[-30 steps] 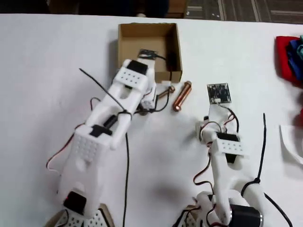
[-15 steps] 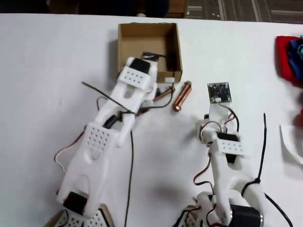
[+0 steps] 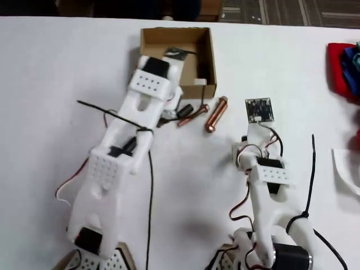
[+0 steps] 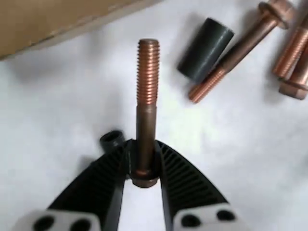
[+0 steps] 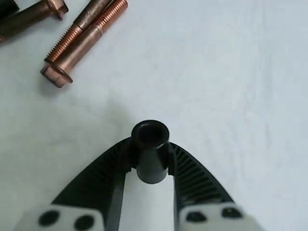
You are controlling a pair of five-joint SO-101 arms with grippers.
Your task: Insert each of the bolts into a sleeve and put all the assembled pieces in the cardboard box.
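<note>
Snugly in left gripper (image 4: 144, 150), bolt (image 4: 147, 82); in right gripper (image 5: 150, 155), sleeve (image 5: 150, 136).

4 copper bolts: 1 held bolt (image 4: 147, 110) mid frame in left wrist view, 1 loose bolt (image 4: 248, 43) upper right, 2 paired bolts (image 4: 288, 55) at right edge. 3 black sleeves: 1 lying sleeve (image 4: 204, 48) beside the loose bolt, 1 gripped sleeve (image 5: 150, 149) mid frame in right wrist view, 1 small sleeve (image 4: 111, 139) left of centre, prob. a sleeve. 1 cardboard box (image 3: 212, 62). 2 arms: left arm (image 3: 121, 146) & right arm (image 3: 270, 174).
</note>
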